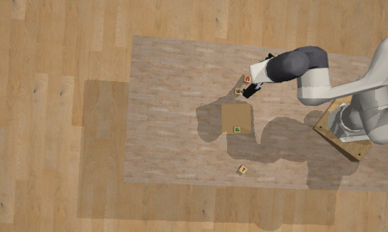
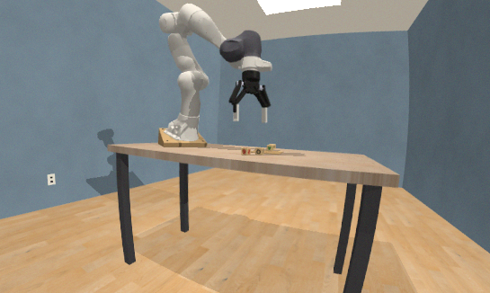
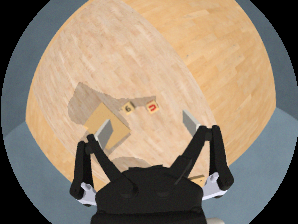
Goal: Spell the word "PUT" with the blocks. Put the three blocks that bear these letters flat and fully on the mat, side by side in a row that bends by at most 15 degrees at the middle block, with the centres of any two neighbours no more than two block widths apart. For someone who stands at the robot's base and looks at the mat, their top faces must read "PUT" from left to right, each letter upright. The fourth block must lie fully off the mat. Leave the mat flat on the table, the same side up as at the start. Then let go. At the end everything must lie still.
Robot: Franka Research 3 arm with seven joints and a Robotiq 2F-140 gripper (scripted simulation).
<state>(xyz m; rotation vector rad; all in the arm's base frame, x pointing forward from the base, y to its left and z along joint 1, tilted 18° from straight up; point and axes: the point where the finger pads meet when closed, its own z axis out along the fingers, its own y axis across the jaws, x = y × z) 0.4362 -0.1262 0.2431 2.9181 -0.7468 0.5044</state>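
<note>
Table [image 1: 159,71], top view alone shows T block [image 1: 242,169], empty jaws spread.

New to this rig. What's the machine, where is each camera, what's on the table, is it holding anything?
It is a single white robot arm bolted to a wooden base plate on a table. One picture looks straight down, one looks from the room's side, one sits on the wrist looking past the fingers. The black gripper hangs high above the table, open and holding nothing. On the table lie a brown mat carrying the green P block, a T block off the mat, and two more blocks, one red-lettered and one partly hidden under the gripper.
</note>
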